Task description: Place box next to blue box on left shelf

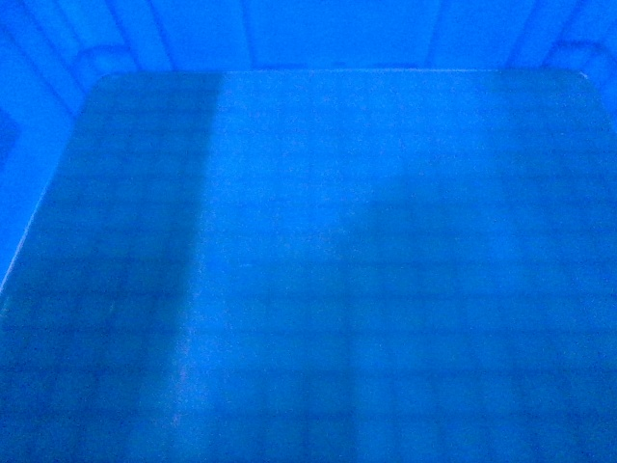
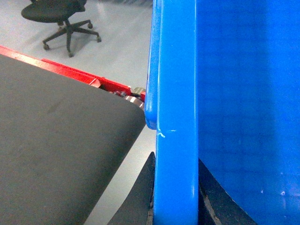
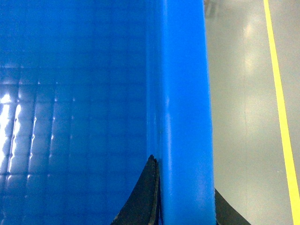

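No text, label, brand, number or sign can be read in any view.

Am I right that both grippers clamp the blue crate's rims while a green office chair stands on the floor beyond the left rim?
Not quite: the office chair is black, not green, as the left wrist view shows. The rest holds: the left gripper and right gripper each clamp a rim of the blue crate.
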You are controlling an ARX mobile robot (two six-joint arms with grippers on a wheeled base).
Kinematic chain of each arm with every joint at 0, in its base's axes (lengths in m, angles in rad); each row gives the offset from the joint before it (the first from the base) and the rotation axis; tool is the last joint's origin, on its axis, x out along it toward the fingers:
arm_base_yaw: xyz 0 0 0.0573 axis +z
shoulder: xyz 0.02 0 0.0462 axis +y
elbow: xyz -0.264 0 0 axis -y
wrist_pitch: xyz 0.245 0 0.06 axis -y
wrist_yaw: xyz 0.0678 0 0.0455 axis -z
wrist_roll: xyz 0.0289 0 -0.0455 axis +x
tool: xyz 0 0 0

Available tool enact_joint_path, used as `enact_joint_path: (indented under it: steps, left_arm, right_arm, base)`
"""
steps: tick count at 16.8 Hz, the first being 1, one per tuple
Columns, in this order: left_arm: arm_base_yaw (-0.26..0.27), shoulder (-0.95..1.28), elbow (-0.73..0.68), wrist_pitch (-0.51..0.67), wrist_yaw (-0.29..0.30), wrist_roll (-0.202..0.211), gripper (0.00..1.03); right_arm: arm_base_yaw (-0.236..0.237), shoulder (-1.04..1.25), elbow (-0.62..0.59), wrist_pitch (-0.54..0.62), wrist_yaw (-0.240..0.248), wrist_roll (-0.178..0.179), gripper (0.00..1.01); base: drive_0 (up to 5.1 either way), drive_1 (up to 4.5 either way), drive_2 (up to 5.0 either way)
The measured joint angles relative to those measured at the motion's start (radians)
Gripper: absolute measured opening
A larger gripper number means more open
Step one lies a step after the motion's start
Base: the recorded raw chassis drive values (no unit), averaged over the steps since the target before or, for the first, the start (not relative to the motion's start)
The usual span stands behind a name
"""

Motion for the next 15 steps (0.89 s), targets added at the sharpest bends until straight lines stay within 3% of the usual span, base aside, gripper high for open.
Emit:
enact_joint_path:
  steps: [15]
  left_arm:
    - [0.0, 0.003, 0.0, 0.004, 0.004, 0.0, 0.1]
  right_arm:
    - [0.0, -0.003, 0.0, -0.004, 0.005, -0.001, 0.09]
  base:
    - [-1.6, -1.55, -1.6]
